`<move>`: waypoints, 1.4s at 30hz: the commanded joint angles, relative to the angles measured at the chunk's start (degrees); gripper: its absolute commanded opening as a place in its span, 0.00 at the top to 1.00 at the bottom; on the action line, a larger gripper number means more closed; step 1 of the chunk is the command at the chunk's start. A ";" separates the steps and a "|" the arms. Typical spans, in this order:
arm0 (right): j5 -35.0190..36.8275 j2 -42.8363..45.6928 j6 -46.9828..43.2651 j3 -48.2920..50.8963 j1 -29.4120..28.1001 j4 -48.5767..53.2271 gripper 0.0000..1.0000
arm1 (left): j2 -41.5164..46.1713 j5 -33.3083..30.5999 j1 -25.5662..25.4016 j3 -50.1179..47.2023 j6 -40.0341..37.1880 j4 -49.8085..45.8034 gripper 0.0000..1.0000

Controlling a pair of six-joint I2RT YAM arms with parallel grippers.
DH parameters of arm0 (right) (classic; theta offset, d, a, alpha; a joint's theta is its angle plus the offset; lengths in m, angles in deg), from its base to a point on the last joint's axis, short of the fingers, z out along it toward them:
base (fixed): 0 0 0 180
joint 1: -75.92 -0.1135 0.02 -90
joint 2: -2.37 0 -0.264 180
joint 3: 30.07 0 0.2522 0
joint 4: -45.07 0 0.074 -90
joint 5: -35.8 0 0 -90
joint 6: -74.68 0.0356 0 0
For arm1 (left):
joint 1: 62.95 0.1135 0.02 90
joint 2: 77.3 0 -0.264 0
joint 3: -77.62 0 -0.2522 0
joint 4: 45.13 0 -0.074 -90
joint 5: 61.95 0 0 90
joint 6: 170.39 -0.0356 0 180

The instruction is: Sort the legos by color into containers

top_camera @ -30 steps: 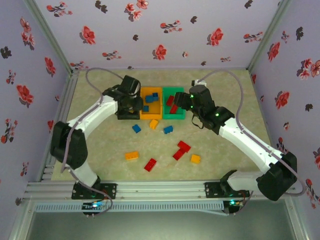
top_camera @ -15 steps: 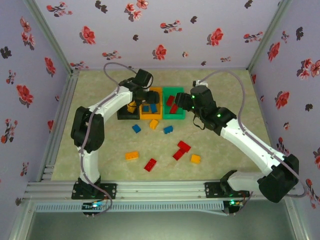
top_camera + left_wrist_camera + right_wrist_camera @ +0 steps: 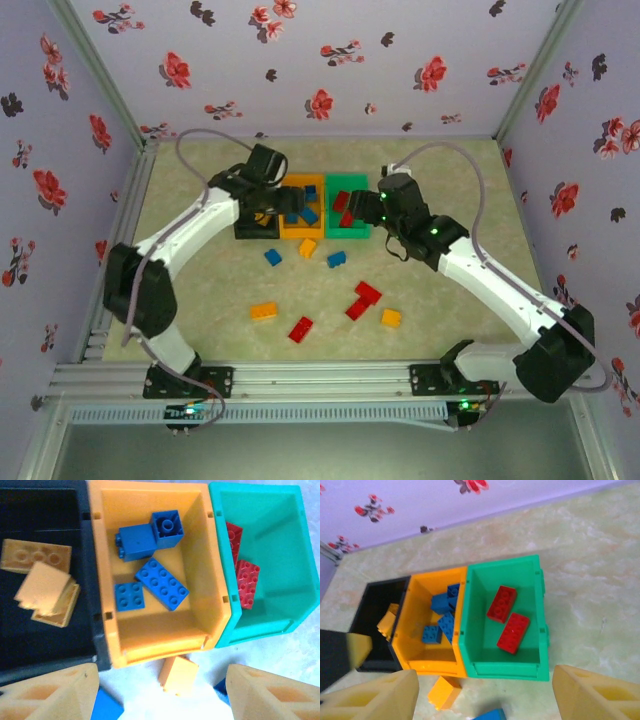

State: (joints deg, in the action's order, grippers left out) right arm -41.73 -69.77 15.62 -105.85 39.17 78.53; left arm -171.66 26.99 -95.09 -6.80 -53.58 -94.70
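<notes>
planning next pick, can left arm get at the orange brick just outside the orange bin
Probably yes: the orange brick lies on bare table, right ahead of the open left claw, nothing covering it.

a robot test booth, lab-style: floral-papered panels (image 3: 330,60) walled a marbled tabletop (image 3: 220,290) on the left, far and right sides, and an aluminium rail (image 3: 320,378) ran along its near edge.

Lilac back wall (image 3: 330,60) and side walls (image 3: 50,150), red and dark flower print. Marbled beige-green floor (image 3: 200,300), evenly lit. Metal corner posts (image 3: 100,70) upper left and upper right. Aluminium rail (image 3: 320,378) along the bottom of the frame.
</notes>
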 commanded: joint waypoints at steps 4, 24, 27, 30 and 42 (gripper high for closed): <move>-0.87 -2.46 -2.75 4.08 -2.86 1.25 0.29 | 10.24 -4.44 0.24 -10.81 1.37 -0.42 0.31; 5.39 -25.57 -4.53 -2.38 -12.29 3.51 0.24 | 19.83 -5.88 2.59 -19.95 0.79 -3.04 0.30; 5.70 -27.76 -4.40 -3.23 -12.30 4.14 0.24 | 19.77 -5.88 2.87 -20.16 0.67 -3.04 0.30; 5.72 -29.09 -4.31 -3.60 -12.30 4.04 0.24 | 19.73 -5.88 2.93 -20.12 0.68 -3.06 0.30; 5.42 -32.50 -3.96 -4.28 -12.31 3.17 0.33 | 19.71 -5.88 3.22 -19.86 0.79 -3.44 0.30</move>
State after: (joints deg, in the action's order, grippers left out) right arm -37.80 -101.11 11.67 -108.95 27.21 81.42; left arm -153.04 22.03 -92.38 -26.56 -52.64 -97.10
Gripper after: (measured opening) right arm 0.683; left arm 0.703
